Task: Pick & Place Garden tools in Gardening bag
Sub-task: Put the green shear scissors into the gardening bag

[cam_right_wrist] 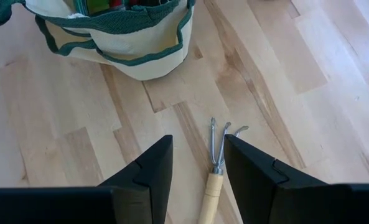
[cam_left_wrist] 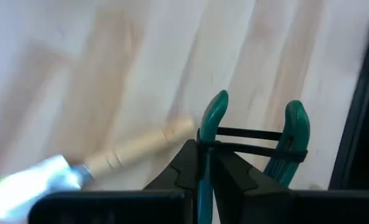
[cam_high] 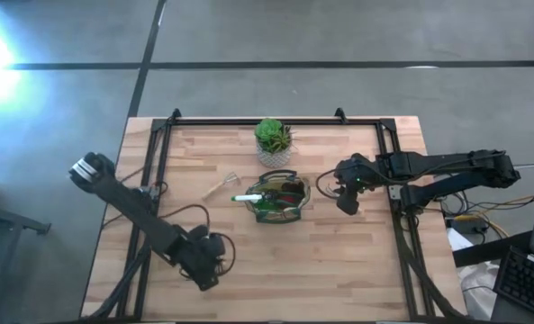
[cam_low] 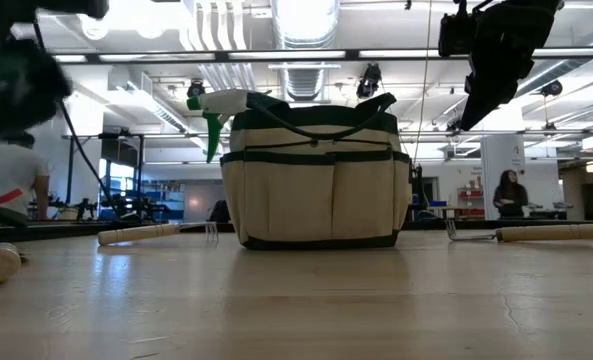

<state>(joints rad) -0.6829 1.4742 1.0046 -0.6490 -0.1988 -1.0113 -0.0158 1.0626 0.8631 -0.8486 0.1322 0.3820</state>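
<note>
The gardening bag (cam_high: 278,198) stands mid-table, tan with dark green trim, with a green-and-white tool (cam_low: 216,105) sticking out of its top. My left gripper (cam_left_wrist: 204,155) is near the table's front left (cam_high: 211,263), shut on a teal-handled pruner (cam_left_wrist: 252,140). Below it a wooden-handled trowel (cam_left_wrist: 131,149) lies flat on the table. My right gripper (cam_right_wrist: 198,155) hangs open to the right of the bag (cam_high: 346,200), above a wooden-handled rake fork (cam_right_wrist: 216,162) that lies between its fingers without touching them. Another wooden-handled tool (cam_high: 220,187) lies left of the bag. My left gripper pinches one teal handle of the pruner (cam_left_wrist: 204,134) between its two fingers. Both handles, tied together by a black band, stick out past the fingertips. The fingers slant down from above. The pruner is clear of the table; its blade end is hidden behind the gripper.
A green plant in a white pot (cam_high: 273,139) stands just behind the bag at the table's far side. A black frame (cam_high: 248,121) runs along the far and side edges. Bare wood lies in front of the bag. People stand in the room beyond the table.
</note>
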